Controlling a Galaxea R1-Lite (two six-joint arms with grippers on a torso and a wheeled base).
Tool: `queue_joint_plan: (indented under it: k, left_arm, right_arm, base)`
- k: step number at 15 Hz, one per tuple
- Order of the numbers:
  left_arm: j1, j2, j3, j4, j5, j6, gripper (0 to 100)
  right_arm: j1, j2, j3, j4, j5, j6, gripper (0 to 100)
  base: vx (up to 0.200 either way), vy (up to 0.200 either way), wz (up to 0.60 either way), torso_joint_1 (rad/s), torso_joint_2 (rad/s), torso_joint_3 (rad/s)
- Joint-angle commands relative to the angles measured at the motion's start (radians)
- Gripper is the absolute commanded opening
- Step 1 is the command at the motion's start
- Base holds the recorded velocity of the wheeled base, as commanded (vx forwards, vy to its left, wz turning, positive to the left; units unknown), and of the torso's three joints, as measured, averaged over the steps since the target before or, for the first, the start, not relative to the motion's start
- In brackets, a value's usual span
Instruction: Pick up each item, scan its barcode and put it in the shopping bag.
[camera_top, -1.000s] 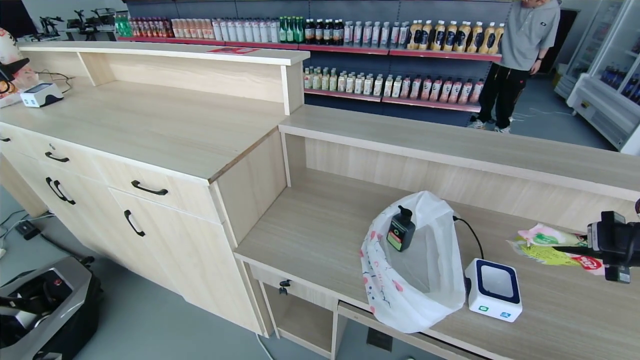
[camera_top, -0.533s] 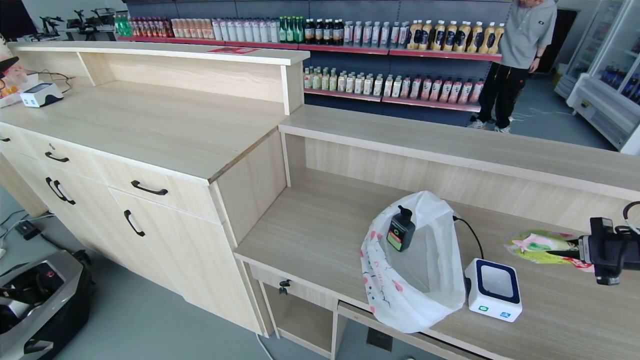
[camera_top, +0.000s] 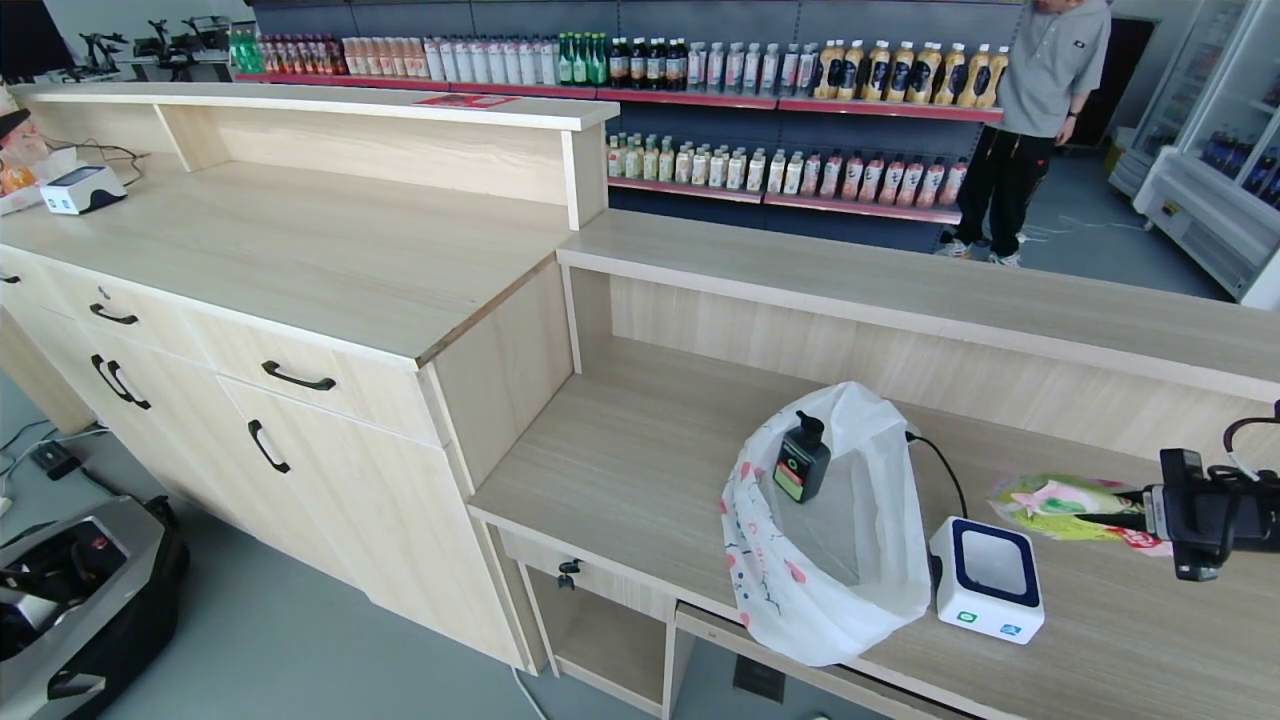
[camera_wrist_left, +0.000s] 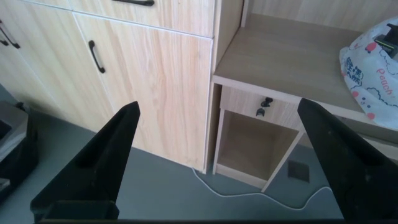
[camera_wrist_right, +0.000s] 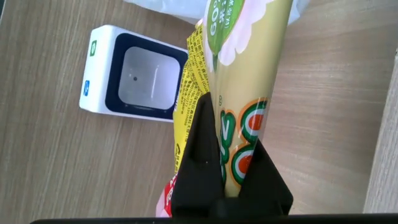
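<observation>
Yellow-green snack packet (camera_top: 1060, 497), white bag (camera_top: 800, 600) with pinkish print, perhaps floral, white-and-navy scanner (camera_top: 988, 580)

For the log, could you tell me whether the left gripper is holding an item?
No, the fingers of the left gripper stand wide apart with nothing between them.

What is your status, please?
Right hand shut on snack packet, right of scanner. Left hand open. Bottle in shopping bag. Nothing between packet and scanner.
</observation>
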Motion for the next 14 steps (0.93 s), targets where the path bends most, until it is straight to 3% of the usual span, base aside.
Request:
queue_joint_plan:
  k: [1, 14]
  left_arm:
    - [-0.001, 0.001, 0.0, 0.0, 0.0, 0.0, 100]
    - [0.001, 0.001, 0.0, 0.0, 0.0, 0.0, 100]
  right_arm:
    - [-0.005, 0.019, -0.001, 0.0, 0.001, -0.006, 0]
    - [0.0, 0.088, 0.009, -0.058, -0.001, -0.008, 0]
  base:
    - [0.0, 0.0, 0.0, 0.0, 0.0, 0.0]
    - [0.0, 0.0, 0.0, 0.0, 0.0, 0.0]
